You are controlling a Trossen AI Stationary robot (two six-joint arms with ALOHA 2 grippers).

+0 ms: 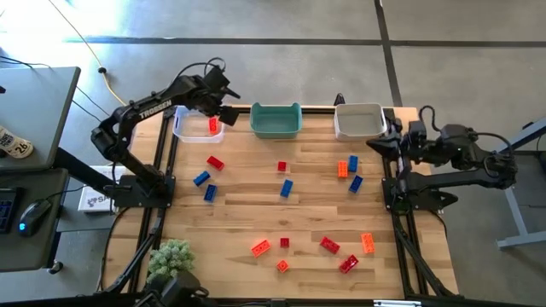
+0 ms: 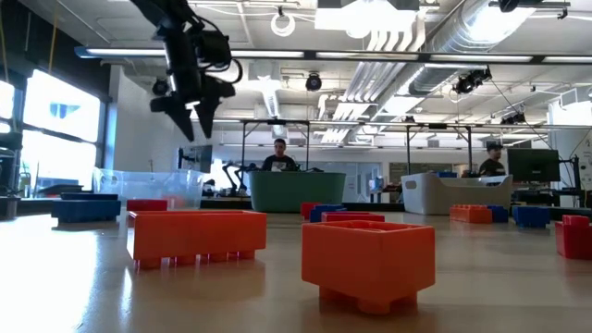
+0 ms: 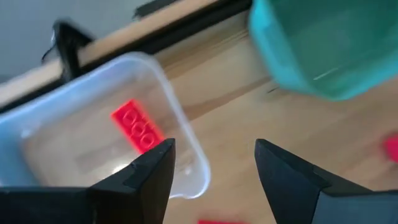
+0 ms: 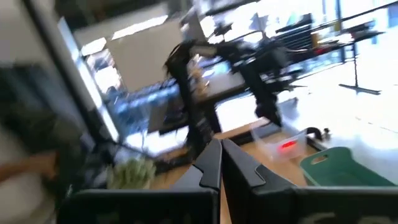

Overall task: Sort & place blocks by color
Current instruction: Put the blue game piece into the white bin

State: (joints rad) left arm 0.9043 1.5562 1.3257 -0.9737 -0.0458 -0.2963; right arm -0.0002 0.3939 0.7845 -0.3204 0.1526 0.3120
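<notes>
Red, orange and blue blocks lie scattered flat on the wooden table [image 1: 256, 213], among them a red one [image 1: 215, 162], a blue one [image 1: 287, 188] and an orange one [image 1: 260, 247]. One red block [image 3: 137, 126] lies inside the clear bin [image 1: 194, 128] at the far left. My left gripper [image 3: 214, 155] hangs open and empty in the air over the clear bin's right rim [image 3: 186, 143], also seen raised in the low view [image 2: 194, 116]. My right gripper [image 4: 221, 158] is shut and empty, held at the table's right edge by the white bin [image 1: 358, 119].
A teal bin [image 1: 275, 119] stands at the far edge between the clear and white bins. A fuzzy green plant [image 1: 169, 257] sits at the near left corner. In the low view, two orange blocks [image 2: 196, 234] [image 2: 368, 259] lie close to the near edge. People sit in the room beyond.
</notes>
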